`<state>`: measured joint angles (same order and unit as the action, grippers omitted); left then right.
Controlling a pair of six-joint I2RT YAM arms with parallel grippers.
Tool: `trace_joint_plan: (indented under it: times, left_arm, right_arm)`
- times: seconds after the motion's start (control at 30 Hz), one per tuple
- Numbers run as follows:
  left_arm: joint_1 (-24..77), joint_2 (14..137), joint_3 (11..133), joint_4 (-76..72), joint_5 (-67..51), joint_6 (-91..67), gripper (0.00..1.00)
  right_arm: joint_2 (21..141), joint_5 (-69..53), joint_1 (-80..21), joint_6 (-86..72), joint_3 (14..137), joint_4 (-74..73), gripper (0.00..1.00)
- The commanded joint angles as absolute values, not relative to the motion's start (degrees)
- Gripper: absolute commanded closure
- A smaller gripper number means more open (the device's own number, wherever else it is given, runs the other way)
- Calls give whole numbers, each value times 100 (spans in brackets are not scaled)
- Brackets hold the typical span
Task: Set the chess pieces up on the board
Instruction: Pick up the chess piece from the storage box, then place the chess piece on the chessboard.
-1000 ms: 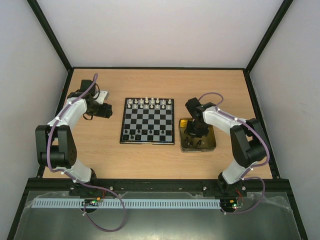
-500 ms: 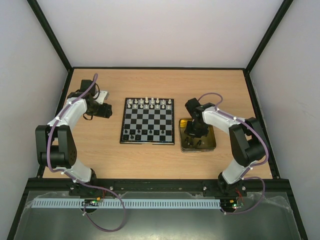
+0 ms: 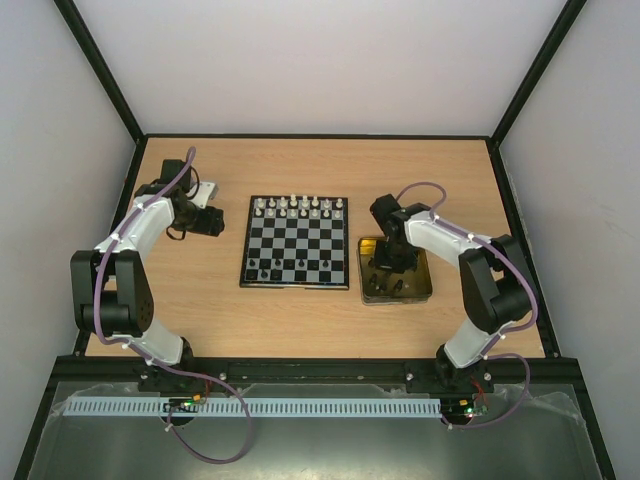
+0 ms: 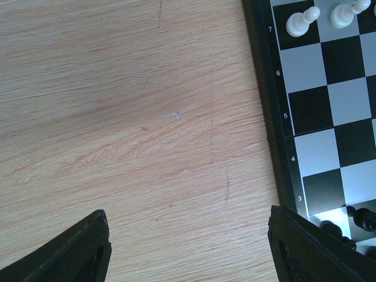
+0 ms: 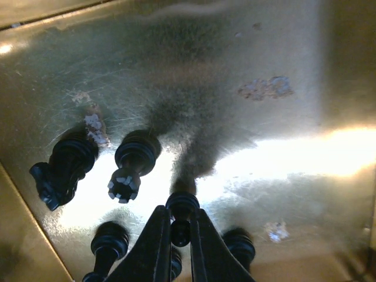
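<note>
A black pawn (image 5: 182, 202) is pinched between the two fingers (image 5: 154, 247) of the right gripper (image 5: 178, 218), low over the floor of the tin (image 5: 282, 153). The jaws are closed almost fully, with only the pawn's narrow part between them. Its round base is farther from the lens and its head nearer, so its long axis runs roughly along the fingers. We cannot tell whether it stands or lies, and the fingers cover part of its head.

Around it lie more black chessmen (image 5: 134, 158). One has a notched crown pointing toward the lens, and a darker shape to its left is hard to identify. Three more at the bottom edge are cut off by the frame. Glare washes out much of the tin's floor.

From above, the tin sits just right of the board (image 3: 296, 241), and the arm hides part of its contents. White chessmen (image 3: 300, 207) fill the board's far rows. A few black chessmen stand on the near rows, too small to name.

The left gripper (image 4: 188, 214) hovers over the wooden table (image 4: 117, 88) just beside the board's left rim, its jaws wide apart and holding nothing. Only its fingertips show. Along that rim we read the numbers 7, 6, 5, 4 and 3.
</note>
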<state>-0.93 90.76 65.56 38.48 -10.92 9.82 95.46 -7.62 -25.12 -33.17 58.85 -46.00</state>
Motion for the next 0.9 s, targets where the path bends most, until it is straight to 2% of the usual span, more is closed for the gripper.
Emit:
trace_joint_plan:
  times: [0.0,0.5,0.87]
  left_arm:
    - [-70,9056,6526,3905,-1121,937,26]
    - [-63,9045,6568,3868,-1160,923,26]
    - [-65,8956,6530,3875,-1115,923,26]
  right_arm:
    - [9265,-256,-2487,-3203,6430,-5239,94]
    - [9633,-388,-3328,-3520,8337,-6217,93]
    - [10093,-792,-3821,-3597,8501,-5961,93]
